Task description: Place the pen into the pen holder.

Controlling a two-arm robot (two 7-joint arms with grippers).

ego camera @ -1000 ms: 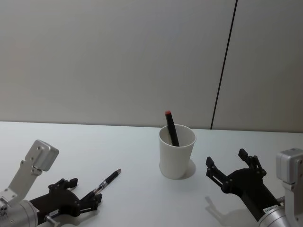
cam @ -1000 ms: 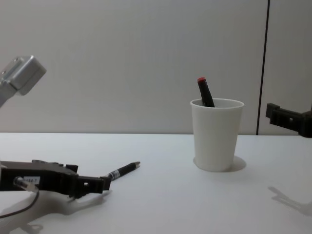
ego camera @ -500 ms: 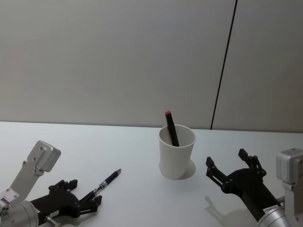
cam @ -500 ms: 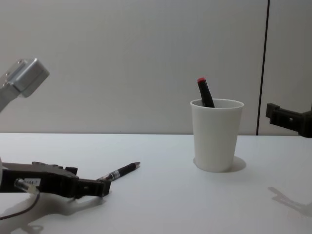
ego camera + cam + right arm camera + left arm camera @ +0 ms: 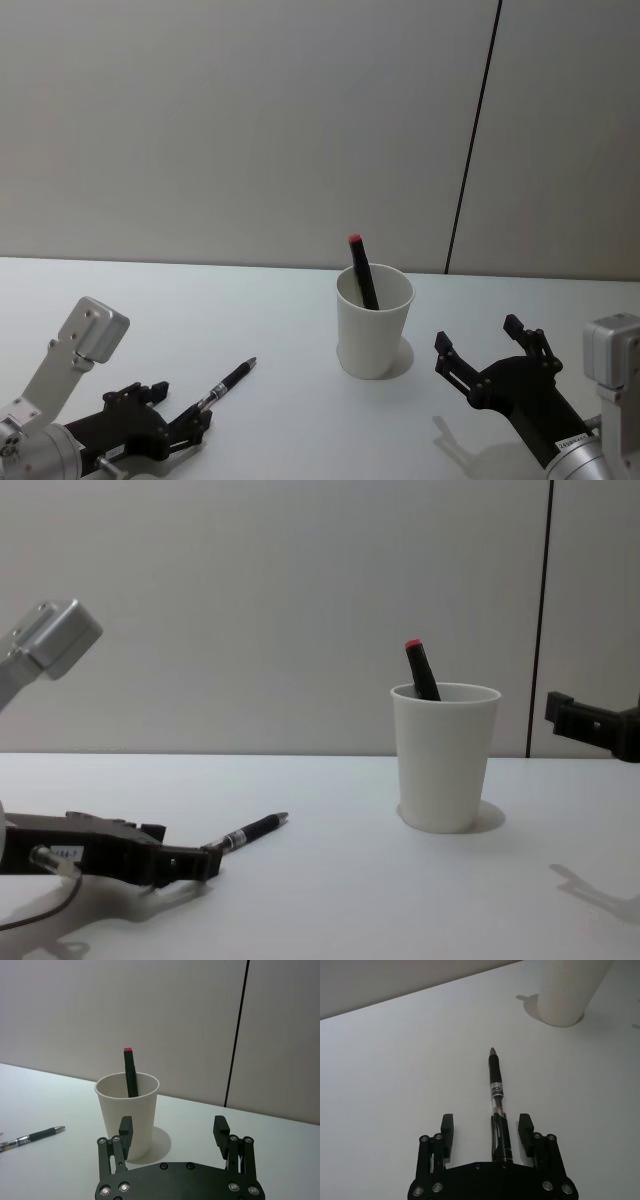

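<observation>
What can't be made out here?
Left wrist view: print on the pen, too small to read.
Same view: pen holder rim, cut by top edge.
Chest view: pen's rear, behind the left gripper fingers; right gripper, cut by the right edge.
Every view: lower part of the red-capped pen, behind the holder's wall.

The surface (image 5: pixel 300 430) between my left claw (image 5: pixel 180 408) and the pen holder (image 5: pixel 374 325) lies bare, with room to pass. The pen (image 5: pixel 225 385) lies between that claw's spread fingers, untouched. A dark marker (image 5: pixel 362 270) leans in the holder's left rear; the rest of the mouth is free. My right claw (image 5: pixel 478 337) hovers open near the cup's right side.
</observation>
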